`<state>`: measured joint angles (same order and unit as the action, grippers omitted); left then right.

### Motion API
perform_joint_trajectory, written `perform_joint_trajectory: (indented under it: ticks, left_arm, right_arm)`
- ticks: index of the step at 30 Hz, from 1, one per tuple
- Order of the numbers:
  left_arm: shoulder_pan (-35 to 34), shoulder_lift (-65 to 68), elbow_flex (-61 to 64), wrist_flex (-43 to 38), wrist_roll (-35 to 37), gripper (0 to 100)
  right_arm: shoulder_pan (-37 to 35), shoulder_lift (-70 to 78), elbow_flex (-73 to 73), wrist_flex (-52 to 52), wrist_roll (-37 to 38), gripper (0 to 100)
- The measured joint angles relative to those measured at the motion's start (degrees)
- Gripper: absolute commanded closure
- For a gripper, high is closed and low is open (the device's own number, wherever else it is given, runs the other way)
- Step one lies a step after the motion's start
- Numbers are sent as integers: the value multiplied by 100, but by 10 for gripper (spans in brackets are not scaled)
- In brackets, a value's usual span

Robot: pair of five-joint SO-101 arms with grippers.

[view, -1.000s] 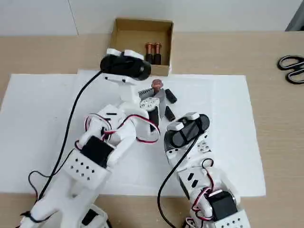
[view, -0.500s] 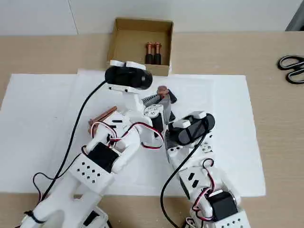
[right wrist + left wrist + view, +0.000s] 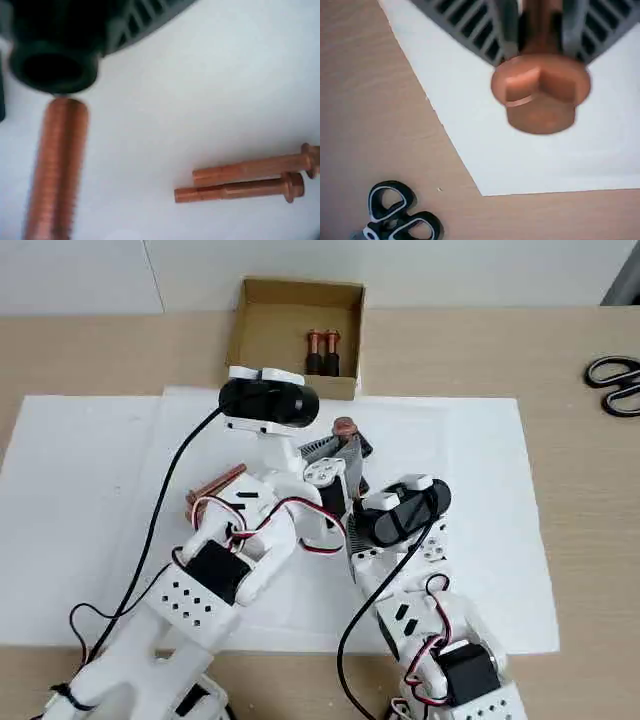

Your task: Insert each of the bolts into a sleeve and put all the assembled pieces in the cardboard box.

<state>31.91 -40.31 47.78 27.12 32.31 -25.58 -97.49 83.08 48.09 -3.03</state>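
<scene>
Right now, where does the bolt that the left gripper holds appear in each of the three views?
High view: the bolt shows its head past the left gripper, near the picture's middle.
Left wrist view: its head faces the camera, between the fingers.
Right wrist view: its threaded shaft points at the black sleeve.
Shared landmark: the white paper beneath it.

Nothing legible — no letters, numbers, labels or signs to read on the cardboard box at upper centre, the white sheet below it, or the scissors at right edge.
</scene>
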Motion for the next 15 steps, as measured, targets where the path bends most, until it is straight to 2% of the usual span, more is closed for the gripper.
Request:
perform_joint_trajectory:
  ticks: [4,15]
  left_arm:
    - [202,0,0,0,-26,994]
    - [211,0,0,79,-9,994]
  right_arm:
    - [18,0,0,0,0,995]
    - [26,0,0,0,0,995]
